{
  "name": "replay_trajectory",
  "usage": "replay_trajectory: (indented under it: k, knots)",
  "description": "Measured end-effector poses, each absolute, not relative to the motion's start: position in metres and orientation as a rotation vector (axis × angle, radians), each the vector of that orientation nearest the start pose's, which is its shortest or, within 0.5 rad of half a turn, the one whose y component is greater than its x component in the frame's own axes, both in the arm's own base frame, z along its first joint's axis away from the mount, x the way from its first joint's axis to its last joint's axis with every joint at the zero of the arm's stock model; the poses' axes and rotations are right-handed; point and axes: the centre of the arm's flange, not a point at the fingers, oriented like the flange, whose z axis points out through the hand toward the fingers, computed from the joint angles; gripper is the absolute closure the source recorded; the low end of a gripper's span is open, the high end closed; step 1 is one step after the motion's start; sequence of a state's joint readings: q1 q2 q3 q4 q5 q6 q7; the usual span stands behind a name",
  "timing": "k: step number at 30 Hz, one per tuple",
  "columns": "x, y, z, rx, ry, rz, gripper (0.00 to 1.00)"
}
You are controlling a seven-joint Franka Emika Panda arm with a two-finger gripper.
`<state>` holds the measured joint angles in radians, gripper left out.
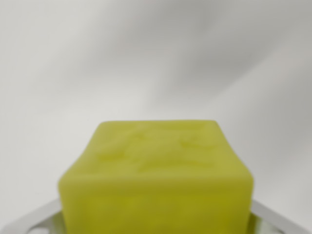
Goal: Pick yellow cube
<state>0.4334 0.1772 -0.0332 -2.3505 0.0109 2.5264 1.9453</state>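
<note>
The yellow cube (158, 175) fills the lower middle of the wrist view, very close to the camera and slightly blurred, with a faint raised pattern on its top face. My gripper (156, 224) sits around it at the bottom edge. One pale grey finger (34, 220) meets the cube's side at the wrist view's left, and the other finger (280, 218) meets it at the wrist view's right. The jaws look shut on the cube. The cube's underside and the fingertips are hidden.
Behind the cube lies a plain white surface (156, 58), out of focus, with soft grey shadows running diagonally across it. No other objects show.
</note>
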Motion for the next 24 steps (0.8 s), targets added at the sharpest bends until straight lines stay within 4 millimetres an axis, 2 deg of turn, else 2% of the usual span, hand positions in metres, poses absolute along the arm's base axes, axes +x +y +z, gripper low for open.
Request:
replay_trajectory:
  k: [24]
  knots:
    - [0.473, 0.2, 0.296, -2.241, 2.203, 0.002, 1.0]
